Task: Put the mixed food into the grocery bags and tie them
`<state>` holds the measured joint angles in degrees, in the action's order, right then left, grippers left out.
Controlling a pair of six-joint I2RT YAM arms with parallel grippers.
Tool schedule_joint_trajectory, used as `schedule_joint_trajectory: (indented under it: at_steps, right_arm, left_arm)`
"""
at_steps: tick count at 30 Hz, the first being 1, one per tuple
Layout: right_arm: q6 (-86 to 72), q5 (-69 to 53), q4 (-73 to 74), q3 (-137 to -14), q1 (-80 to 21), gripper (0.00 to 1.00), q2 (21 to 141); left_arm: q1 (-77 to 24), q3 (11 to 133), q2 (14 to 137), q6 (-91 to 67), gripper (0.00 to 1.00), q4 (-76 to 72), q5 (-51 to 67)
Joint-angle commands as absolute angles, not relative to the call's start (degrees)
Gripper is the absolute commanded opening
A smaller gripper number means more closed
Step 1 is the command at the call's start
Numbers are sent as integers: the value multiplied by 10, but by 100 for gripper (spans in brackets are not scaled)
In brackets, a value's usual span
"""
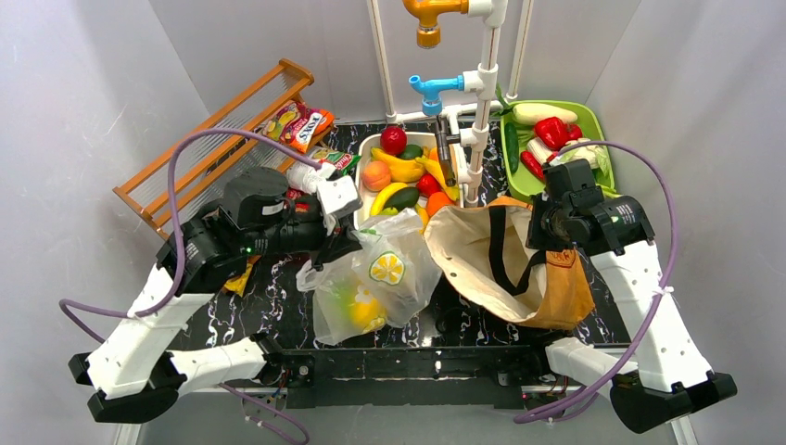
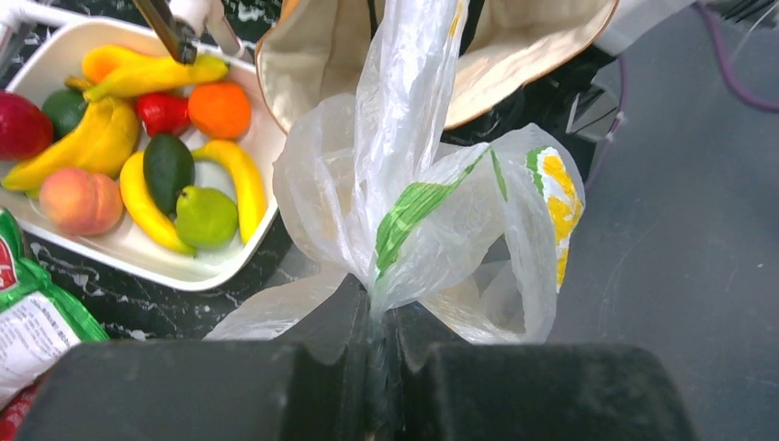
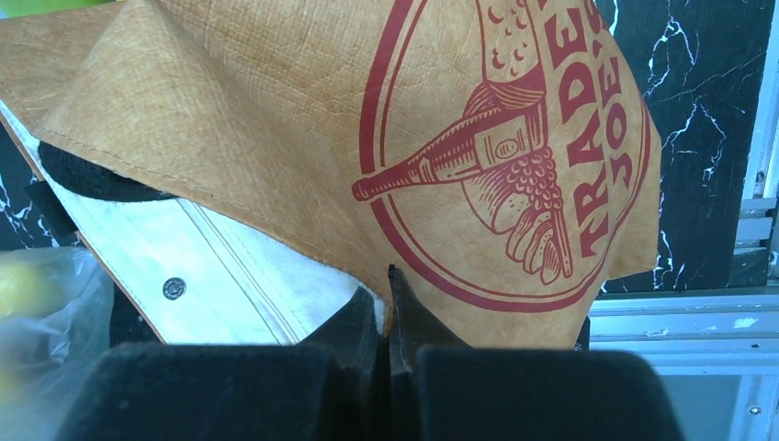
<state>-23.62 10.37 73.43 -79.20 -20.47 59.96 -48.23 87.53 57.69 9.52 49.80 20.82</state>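
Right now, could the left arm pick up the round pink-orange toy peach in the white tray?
Probably not yet. The left hand is shut on the clear lemon-printed plastic bag. The peach lies uncovered in the white tray close by, so it looks reachable once the bag is released.

We classify this as a robotics laboratory cell staged as a mock kitchen. White panel walls (image 1: 83, 111) enclose a black marble-patterned tabletop (image 1: 278, 306) on the left, right and far sides. At the far edge stands a dummy tap of white plastic pipe (image 1: 488, 51) with a blue spout (image 1: 428, 90) and an orange spout (image 1: 428, 14). Glossy toy fruit (image 1: 400, 167) fills a white rectangular tray (image 2: 197, 276). Two white robot arms (image 1: 153, 311) trail purple cables (image 1: 173, 218) at the near edge.
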Motion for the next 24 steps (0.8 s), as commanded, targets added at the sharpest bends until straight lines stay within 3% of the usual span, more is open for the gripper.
schedule_joint_trajectory:
  at_steps: [1, 6, 14, 24]
  right_arm:
    - [-226, 116, 719, -818, -203, 1, 605]
    - [-224, 120, 716, -822, -203, 1, 607]
    - [-229, 114, 707, -819, -203, 1, 606]
    - [-225, 108, 707, -831, -203, 1, 612]
  left_arm:
    - [-486, 943, 604, 78, 0, 486, 242]
    - [-485, 991, 633, 72, 0, 472, 266]
    - [-486, 969, 659, 46, 0, 381, 307]
    - [-485, 1009, 776, 71, 0, 269, 414]
